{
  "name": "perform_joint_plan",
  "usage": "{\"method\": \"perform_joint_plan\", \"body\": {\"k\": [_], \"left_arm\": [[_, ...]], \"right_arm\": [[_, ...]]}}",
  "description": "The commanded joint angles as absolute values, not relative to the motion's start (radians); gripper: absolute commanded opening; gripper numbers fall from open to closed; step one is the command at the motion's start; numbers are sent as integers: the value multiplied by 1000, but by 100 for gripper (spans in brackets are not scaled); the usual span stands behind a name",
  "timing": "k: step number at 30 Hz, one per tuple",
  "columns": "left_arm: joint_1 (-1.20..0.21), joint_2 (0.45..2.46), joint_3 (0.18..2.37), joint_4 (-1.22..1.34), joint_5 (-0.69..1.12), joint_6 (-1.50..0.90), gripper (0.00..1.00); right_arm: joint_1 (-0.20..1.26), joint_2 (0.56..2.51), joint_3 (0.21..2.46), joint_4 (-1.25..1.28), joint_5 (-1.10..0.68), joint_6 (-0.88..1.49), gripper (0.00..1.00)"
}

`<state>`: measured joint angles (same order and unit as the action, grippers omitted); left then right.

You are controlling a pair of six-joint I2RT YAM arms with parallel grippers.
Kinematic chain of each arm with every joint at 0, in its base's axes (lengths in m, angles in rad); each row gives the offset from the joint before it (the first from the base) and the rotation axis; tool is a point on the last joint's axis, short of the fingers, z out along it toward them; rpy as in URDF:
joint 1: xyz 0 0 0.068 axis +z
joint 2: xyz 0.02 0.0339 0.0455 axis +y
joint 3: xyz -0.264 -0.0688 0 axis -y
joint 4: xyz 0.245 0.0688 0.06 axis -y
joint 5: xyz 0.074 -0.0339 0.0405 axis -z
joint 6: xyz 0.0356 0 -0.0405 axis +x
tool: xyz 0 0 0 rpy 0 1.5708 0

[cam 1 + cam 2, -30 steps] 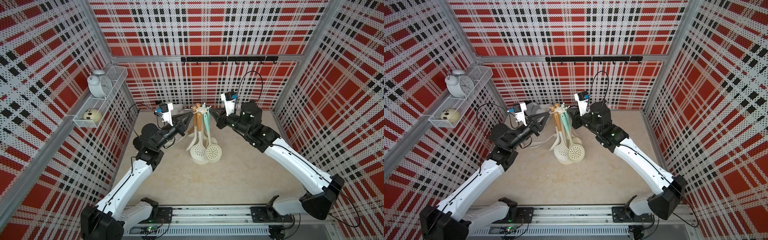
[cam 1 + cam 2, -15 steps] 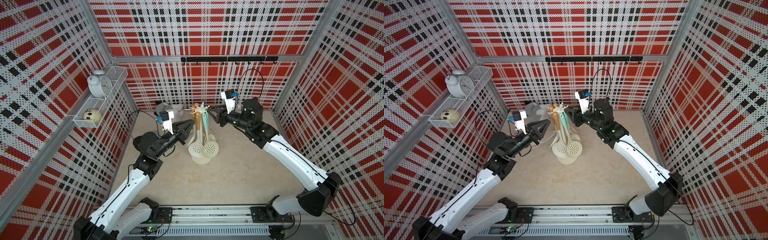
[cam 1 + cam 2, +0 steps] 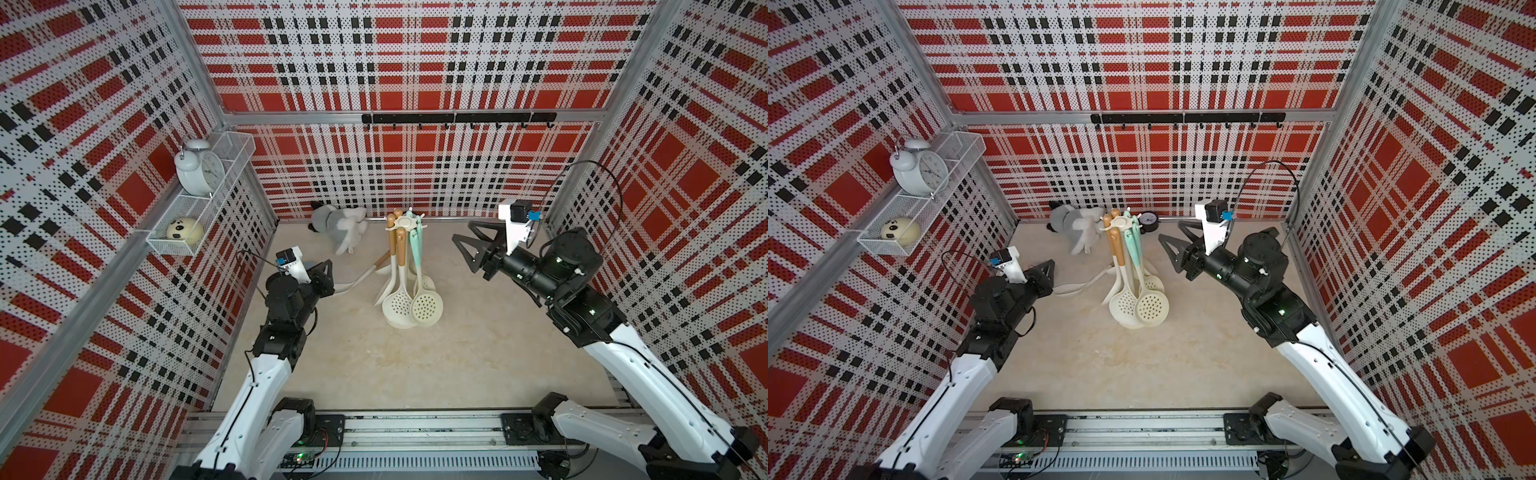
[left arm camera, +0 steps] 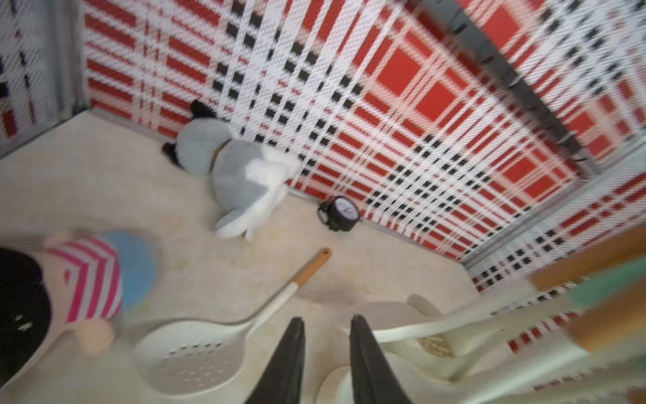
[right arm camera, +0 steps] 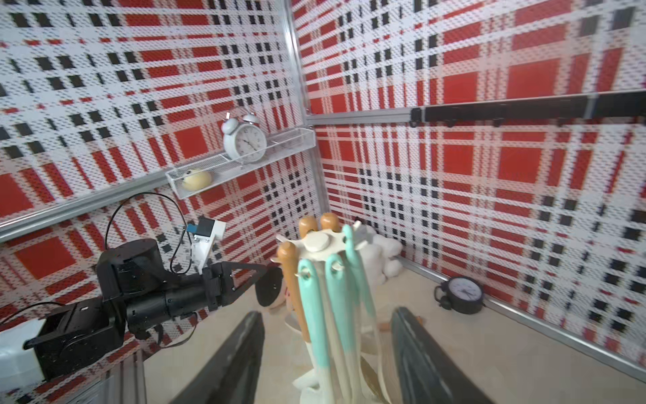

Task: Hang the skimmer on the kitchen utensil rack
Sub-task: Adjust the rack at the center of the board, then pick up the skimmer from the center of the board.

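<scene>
— What is the biggest thing in there?
— The pale tabletop (image 3: 478, 353), closed in by red plaid panels (image 3: 395, 62).
— And the jaws?
— The right gripper (image 3: 463, 231) has its jaws spread wide with nothing between them. In both top views it hangs well apart from the rack, on the rack's right. The left gripper (image 4: 327, 320) sits low on the other side. Its jaws are parted by a narrow gap and are also grasping nothing.
— Where is the rack?
— The kitchen utensil rack (image 5: 318, 242) stands upright toward the back middle of the tabletop. It is between the two grippers and touched by neither.
— And the skimmer?
— Two round perforated ones hang from the crown: a brown-handled skimmer (image 3: 398, 302) and a mint-handled skimmer (image 3: 427, 308). Their heads point down, side by side just over the disc base. More utensils hang behind them.
— Is anything loose?
— A grey-and-white plush toy (image 3: 338, 222) lies by the back wall, left of the rack. A white utensil (image 4: 195, 353) with a brown handle tip lies flat on the tabletop just beside the left gripper. That wrist view is blurred, so its pierced head may belong to a slotted turner or to another skimmer. The smallest thing is a black clock (image 4: 341, 213), standing at the foot of the back wall.
</scene>
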<state>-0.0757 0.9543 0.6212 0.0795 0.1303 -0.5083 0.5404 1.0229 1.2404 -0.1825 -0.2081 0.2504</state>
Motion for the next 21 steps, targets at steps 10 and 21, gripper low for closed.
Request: {"method": "perform_joint_plan", "body": {"k": [10, 21], "left_arm": [[-122, 1698, 1128, -146, 140, -213, 40], [-198, 2124, 1574, -430, 170, 31, 55]], "right_arm": [[239, 1180, 1047, -387, -475, 384, 64], [235, 1230, 1008, -400, -486, 351, 65]]}}
